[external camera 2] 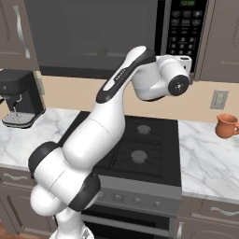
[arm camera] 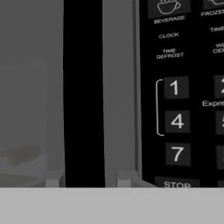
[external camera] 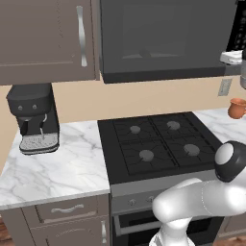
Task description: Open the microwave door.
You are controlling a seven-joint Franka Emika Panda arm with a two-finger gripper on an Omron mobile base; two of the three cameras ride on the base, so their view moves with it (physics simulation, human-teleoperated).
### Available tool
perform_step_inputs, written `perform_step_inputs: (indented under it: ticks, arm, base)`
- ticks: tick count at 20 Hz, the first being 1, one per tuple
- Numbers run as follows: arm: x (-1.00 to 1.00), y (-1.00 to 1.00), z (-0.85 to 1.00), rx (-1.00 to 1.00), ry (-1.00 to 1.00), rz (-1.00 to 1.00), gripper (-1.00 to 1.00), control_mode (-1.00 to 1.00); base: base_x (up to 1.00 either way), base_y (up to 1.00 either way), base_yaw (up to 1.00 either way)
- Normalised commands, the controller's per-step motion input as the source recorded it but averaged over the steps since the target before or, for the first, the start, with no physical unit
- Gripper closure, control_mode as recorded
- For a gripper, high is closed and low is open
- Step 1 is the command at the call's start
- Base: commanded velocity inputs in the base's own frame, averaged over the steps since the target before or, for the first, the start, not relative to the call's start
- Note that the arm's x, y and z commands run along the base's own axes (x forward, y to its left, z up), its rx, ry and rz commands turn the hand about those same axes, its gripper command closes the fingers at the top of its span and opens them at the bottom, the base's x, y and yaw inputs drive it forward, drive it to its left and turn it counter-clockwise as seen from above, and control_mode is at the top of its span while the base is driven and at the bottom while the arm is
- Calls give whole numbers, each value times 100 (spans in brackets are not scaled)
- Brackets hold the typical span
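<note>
One wide, dark grey microwave door [external camera 2: 98,37], mounted above the stove top [external camera 2: 135,144] between brown cabinets [external camera: 45,38], with the white arm's hand raised close to its right edge beside the black button panel [external camera 2: 184,32]. Likely rigid, hinged and light to swing; best taken at the pale vertical strip [arm camera: 119,92] next to the keypad. Jaws' state impossible to tell.

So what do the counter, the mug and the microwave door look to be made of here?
The counter looks like polished white marble: grey veins run across it. The mug looks like unglazed terracotta: matte orange-brown, no shine. The microwave door looks like dark grey matte metal or plastic around a tinted window, probably glass; the render leaves that open.
</note>
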Motion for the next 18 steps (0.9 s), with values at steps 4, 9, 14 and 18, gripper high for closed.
perform_step_inputs:
  ticks: [4,9,14,18]
  arm:
    - [0,0,0,0,0,0,100,-100]
    - [-1,0,0,0,0,0,100,-100]
    - [-23,0,0,0,0,3,100,-100]
    - [-57,0,6,0,-3,7,100,-100]
  base:
    - [0,0,0]
    - [0,0,0]
    - [0,0,0]
    - [0,0,0]
